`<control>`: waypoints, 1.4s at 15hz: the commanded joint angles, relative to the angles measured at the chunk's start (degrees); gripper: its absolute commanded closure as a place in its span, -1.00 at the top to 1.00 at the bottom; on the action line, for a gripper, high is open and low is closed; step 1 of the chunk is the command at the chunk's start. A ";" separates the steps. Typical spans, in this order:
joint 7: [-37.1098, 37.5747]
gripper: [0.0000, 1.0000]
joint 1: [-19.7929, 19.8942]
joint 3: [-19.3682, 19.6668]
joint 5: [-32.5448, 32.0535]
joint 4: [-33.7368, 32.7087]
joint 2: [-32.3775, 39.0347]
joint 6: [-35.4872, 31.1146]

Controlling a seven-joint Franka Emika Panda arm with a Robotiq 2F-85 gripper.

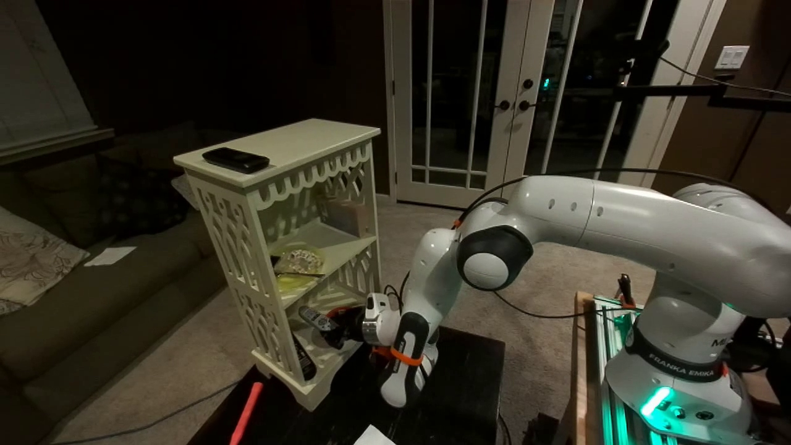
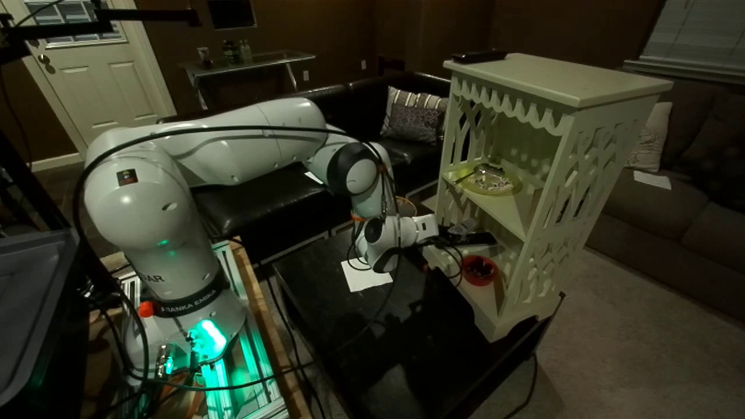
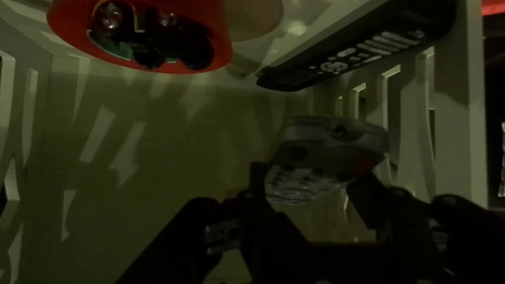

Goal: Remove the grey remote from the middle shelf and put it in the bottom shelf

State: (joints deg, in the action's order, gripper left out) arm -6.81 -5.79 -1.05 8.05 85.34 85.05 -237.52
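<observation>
Pinching gripper (image 3: 309,179): closed on grey remote (image 3: 321,154) inside bottom shelf (image 2: 488,298), apparently raised off it; early release could drop it
Black remote (image 3: 355,51): along bottom shelf's side; lowering too near may jostle it
Red bowl (image 2: 478,281): on bottom shelf; sideways swing could tip it
Look of grey remote: slim, rounded end, key side up

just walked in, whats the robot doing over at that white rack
The robot arm is reaching into the cream-white rack. Its gripper is closed on a grey remote, held in the opening of the bottom shelf. The job is to get it from the middle shelf down to this lower one, and it has not been let go yet. A red bowl and a black remote share that bottom shelf.
</observation>
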 commanded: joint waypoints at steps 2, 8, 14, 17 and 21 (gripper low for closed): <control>-2.91 -0.39 -1.71 1.23 5.69 -1.93 -0.01 4.16; -3.91 -0.39 -3.68 2.67 7.28 -3.34 -0.03 11.07; -3.69 -0.39 -5.31 3.97 7.81 -4.79 -0.03 14.31; -4.35 -0.39 -6.07 5.15 9.87 -5.24 -0.03 15.35; -5.03 -0.39 -6.92 6.78 13.06 -5.32 -0.03 17.52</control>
State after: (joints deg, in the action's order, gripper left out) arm -9.89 -11.09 4.25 17.10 81.11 85.03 -222.40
